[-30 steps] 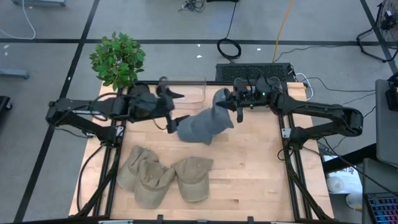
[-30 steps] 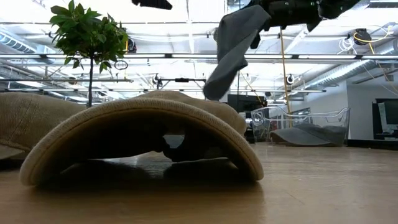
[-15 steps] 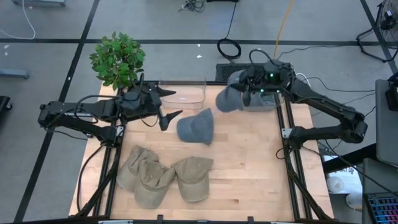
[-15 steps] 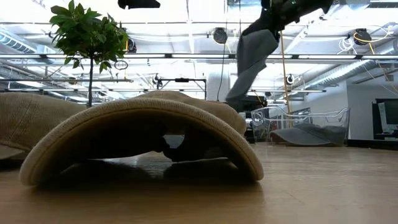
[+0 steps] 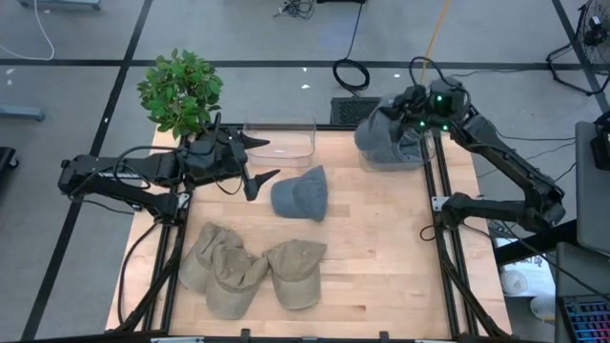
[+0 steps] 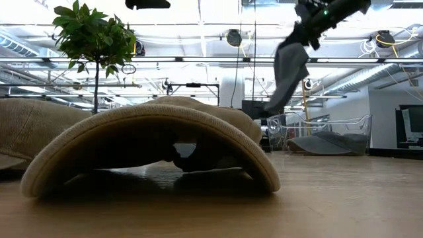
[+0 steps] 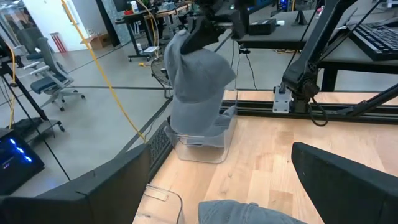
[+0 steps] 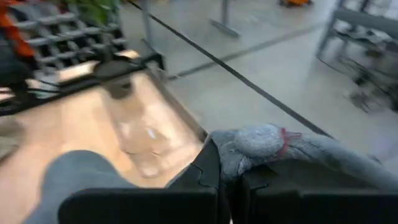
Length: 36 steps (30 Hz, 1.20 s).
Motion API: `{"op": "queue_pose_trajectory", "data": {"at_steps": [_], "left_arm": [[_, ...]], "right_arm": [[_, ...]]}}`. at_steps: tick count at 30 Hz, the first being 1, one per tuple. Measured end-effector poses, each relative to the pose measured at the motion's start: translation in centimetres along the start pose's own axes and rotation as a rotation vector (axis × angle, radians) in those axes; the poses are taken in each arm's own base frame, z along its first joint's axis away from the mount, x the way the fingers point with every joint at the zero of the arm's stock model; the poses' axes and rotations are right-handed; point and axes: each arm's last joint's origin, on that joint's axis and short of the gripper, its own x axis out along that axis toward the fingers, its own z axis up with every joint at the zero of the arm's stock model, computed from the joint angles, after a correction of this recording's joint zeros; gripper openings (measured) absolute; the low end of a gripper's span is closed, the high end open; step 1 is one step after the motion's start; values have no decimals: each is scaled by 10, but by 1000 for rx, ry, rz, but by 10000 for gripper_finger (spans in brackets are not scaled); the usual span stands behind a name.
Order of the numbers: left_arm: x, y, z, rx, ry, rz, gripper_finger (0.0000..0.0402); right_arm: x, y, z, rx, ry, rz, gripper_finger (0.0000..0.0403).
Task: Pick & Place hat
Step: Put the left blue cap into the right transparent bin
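Right gripper (image 5: 416, 122) was clamped on a grey hat (image 7: 198, 81), hanging it over the clear bin (image 7: 202, 143) at the table's far right corner; placing was under way; next it needed lowering and release; left gripper (image 5: 255, 164) waited open near another grey hat (image 5: 299, 194).

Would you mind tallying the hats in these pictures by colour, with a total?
Grey hats: at least 3, one lying on the table, one held over the right-hand clear bin, at least one already in it.
Tan hats: 3, near the front edge.
Total: at least 6 hats.
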Motion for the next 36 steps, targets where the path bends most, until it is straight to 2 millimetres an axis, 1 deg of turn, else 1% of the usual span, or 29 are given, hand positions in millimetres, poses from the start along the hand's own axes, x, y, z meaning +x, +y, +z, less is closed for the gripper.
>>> {"op": "queue_pose_trajectory", "data": {"at_steps": [2,6,8,13,17,23,27,36], "left_arm": [[0,0,0,0,0,0,397],[0,0,0,0,0,0,397],[0,0,0,0,0,0,397],[0,0,0,0,0,0,397],[0,0,0,0,0,0,397],[0,0,0,0,0,-1,397],[0,0,0,0,0,0,397],[0,0,0,0,0,0,397]], "right_arm": [[1,-8,-3,19,26,-67,0],[2,-20,-9,19,96,-256,0],[4,-23,-13,25,136,-269,0],[12,-23,-22,22,202,-204,0],[20,-25,-38,35,245,-190,0],[26,-21,-57,79,271,-44,0],[29,-18,-62,93,255,61,0],[29,-13,-61,171,230,213,0]]}}
